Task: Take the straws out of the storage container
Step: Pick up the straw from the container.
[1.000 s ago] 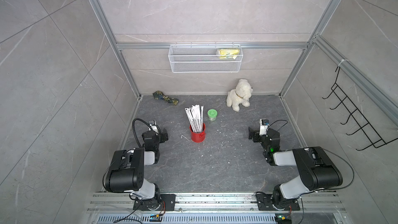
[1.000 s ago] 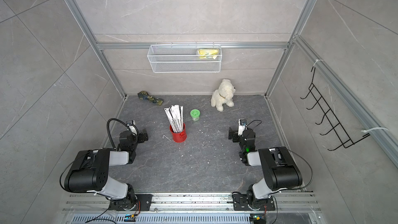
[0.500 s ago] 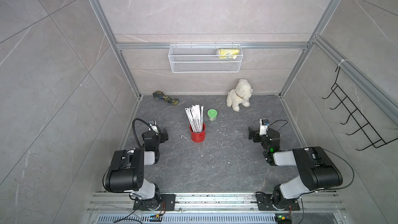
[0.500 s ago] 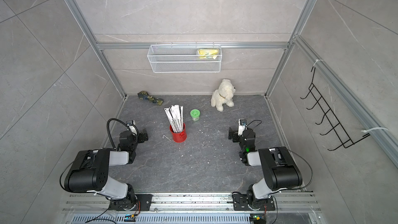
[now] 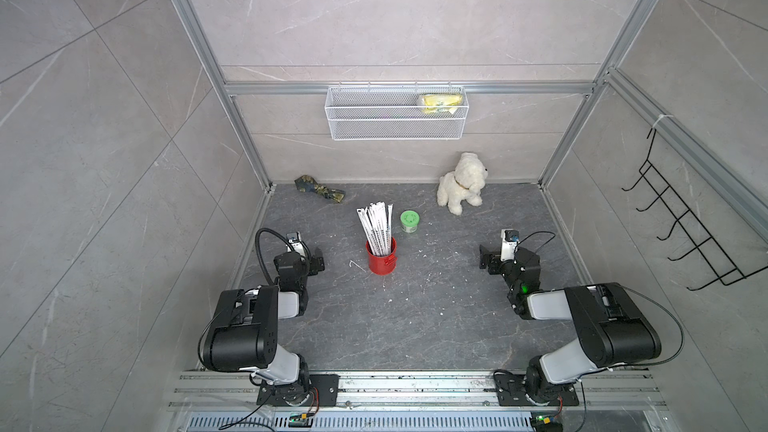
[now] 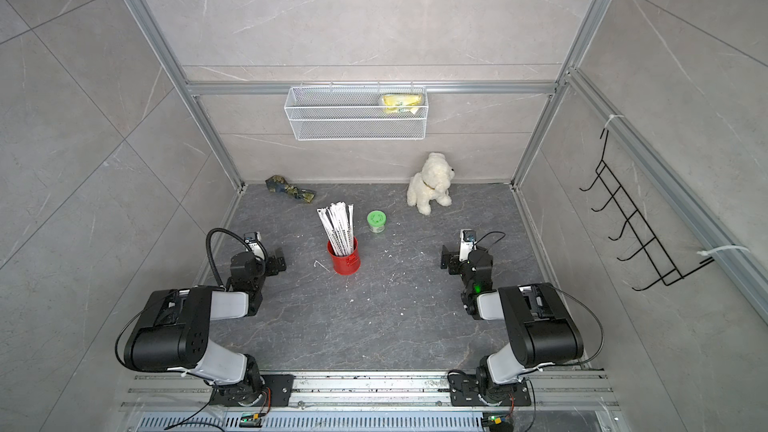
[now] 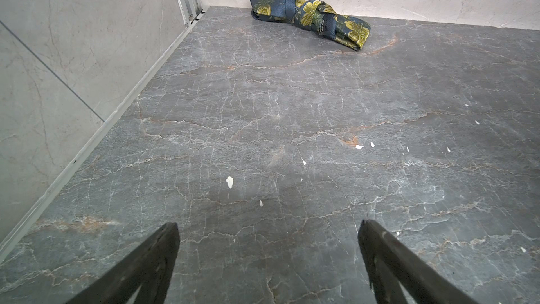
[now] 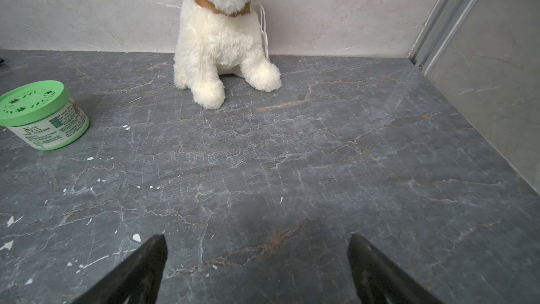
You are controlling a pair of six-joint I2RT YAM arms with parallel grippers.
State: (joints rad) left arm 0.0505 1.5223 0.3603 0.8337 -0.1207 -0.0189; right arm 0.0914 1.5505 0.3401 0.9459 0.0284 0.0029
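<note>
Currently, the left gripper [image 7: 268,225] is seen with its jaws spread wide and nothing between them. Bare counter [image 7: 292,130] lies ahead of it, with a folded flowered tie [image 7: 309,17] further off in the corner. The right gripper [image 8: 257,237] is likewise wide and empty, faced toward a white plush dog [image 8: 225,45] at the back wall, with a green-lidded jar [image 8: 41,112] off to one side.

Both grippers are held low, well apart from the work. In a top view, the straws [image 5: 376,230] are found standing as a leaning bundle in the storage container [image 5: 381,263], a red can near mid-counter and nearer the left arm. None has been taken out yet.

Risks, as judged:
- The narrow can could be tipped or dragged if the bundle is pulled sideways rather than upward, or if it is knocked on approach.
- Only a few straws could be caught by a pinch on the fanned tops.
- The paper wrappers could be crushed or let slip.
- The jar, near and behind the can, could be nudged by a reach from the right.

Room: open counter is left in front of the can and to either side. The side wall runs close beside the left arm. The wire basket [image 5: 395,135] on the back wall is well above.
</note>
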